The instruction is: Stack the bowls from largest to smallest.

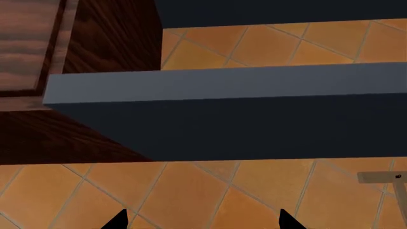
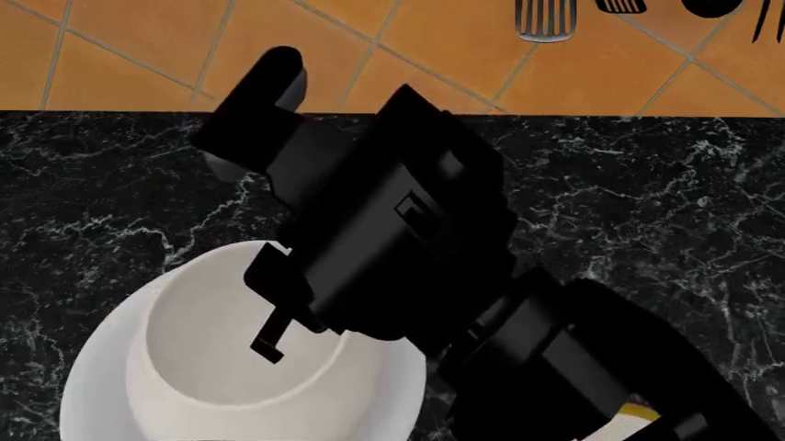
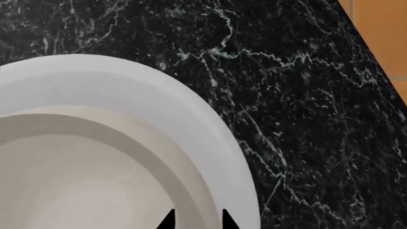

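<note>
The wide shallow white bowl sits on the black marble counter at the front left. The deep cream-white bowl rests inside it; both also show in the right wrist view, the cream bowl inside the white bowl. My right gripper straddles the cream bowl's rim with its jaws close together on it; in the head view it reaches into that bowl. The small yellow-rimmed bowl peeks out under my right arm, mostly hidden. My left gripper is open and empty facing wall tiles.
Kitchen utensils hang beyond the counter's far edge on orange wall tiles. My right arm covers the middle of the counter. The left wrist view shows a dark slab, a wooden cabinet and orange tiled wall.
</note>
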`<state>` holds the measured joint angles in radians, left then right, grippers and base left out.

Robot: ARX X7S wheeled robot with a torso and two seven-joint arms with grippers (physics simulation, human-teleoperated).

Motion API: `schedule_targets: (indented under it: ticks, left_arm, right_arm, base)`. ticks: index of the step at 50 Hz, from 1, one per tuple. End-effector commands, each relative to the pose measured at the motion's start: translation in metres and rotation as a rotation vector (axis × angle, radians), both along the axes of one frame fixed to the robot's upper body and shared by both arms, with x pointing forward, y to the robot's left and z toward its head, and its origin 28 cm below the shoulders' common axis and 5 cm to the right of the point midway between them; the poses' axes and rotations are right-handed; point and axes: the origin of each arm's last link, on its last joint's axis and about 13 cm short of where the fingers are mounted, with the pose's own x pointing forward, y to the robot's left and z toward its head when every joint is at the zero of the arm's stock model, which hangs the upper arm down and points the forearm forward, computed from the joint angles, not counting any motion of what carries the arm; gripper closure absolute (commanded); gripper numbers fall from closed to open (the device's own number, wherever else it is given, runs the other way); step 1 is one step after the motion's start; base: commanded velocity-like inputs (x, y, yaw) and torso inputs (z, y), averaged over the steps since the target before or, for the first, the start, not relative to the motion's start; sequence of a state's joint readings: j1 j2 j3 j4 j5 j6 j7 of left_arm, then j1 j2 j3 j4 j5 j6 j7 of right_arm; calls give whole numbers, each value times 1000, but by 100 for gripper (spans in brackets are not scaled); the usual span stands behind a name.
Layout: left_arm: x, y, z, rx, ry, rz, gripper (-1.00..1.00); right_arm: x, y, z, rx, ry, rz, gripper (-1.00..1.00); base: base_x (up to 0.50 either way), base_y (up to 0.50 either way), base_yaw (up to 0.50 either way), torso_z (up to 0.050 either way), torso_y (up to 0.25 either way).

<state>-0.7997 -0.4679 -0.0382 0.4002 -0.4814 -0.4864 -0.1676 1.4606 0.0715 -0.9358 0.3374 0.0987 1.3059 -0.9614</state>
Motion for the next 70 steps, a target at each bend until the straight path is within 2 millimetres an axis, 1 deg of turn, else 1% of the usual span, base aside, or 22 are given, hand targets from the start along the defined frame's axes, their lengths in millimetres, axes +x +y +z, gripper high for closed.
schedule_targets:
  ticks: [1,12,16,17,29,34,36,40,42,44,50,59,63,66,68,70]
  left_arm:
    - [1,1,-1,-2,3,0,-100]
    - [3,2,-3,-1,7,4,-100]
    - [2,1,-3,-1,7,3,-100]
    - [2,1,-3,-1,5,3,-100]
    - [2,1,-3,3,8,3,-100]
    - [2,0,-3,3,8,2,-100]
    - [2,0,-3,2,8,2,-100]
    - [1,0,-1,1,5,2,-100]
    - [1,0,-1,0,4,1,-100]
    - [2,0,-2,-2,4,-1,-100]
    - [2,-1,-1,-3,2,-4,-100]
    - [2,-2,1,-6,-1,-9,-100]
    - [1,-3,2,-7,-3,-13,-100]
    - [0,-3,2,-7,-3,-16,-100]
    - [0,-4,3,-6,-4,-17,-100]
    - [-1,-5,4,-7,-8,-20,-100]
  right_arm:
    - [3,1,-7,-3,12,8,100]
    - [8,2,-15,-1,28,11,100]
    - [8,2,-15,3,28,13,100]
    - [7,1,-15,1,29,15,-100]
    - [6,1,-12,-3,26,19,-100]
    - [5,0,-8,-6,17,17,-100]
    - [5,-1,-3,1,5,13,-100]
    - [3,-6,21,48,-47,-7,-100]
    - [-1,-8,30,65,-62,-11,-100]
    - [-5,-8,34,86,-67,-9,-100]
    - [-12,-14,39,106,-77,-20,-100]
    - [-28,-30,50,171,-100,-75,-100]
    - [-37,-47,61,281,-124,-149,-100]
    - [-48,-60,66,338,-166,-244,-100]
    - [-60,-63,66,393,-127,-225,-100]
    - [-70,-68,69,436,-130,-252,-100]
  base:
    - [0,0,0,0,0]
    - [0,0,0,0,0]
    - [0,0,0,0,0]
    - [0,0,0,0,0]
    - [0,0,0,0,0]
    - [0,0,0,0,0]
    - [0,0,0,0,0]
    - [0,0,0,0,0]
    - [0,0,0,0,0]
    - [0,0,0,0,0]
    - [0,0,0,0,0]
    - [0,0,0,0,0]
    - [0,0,0,0,0]
    - [0,0,0,0,0]
    - [0,0,0,0,0]
    - [0,0,0,0,0]
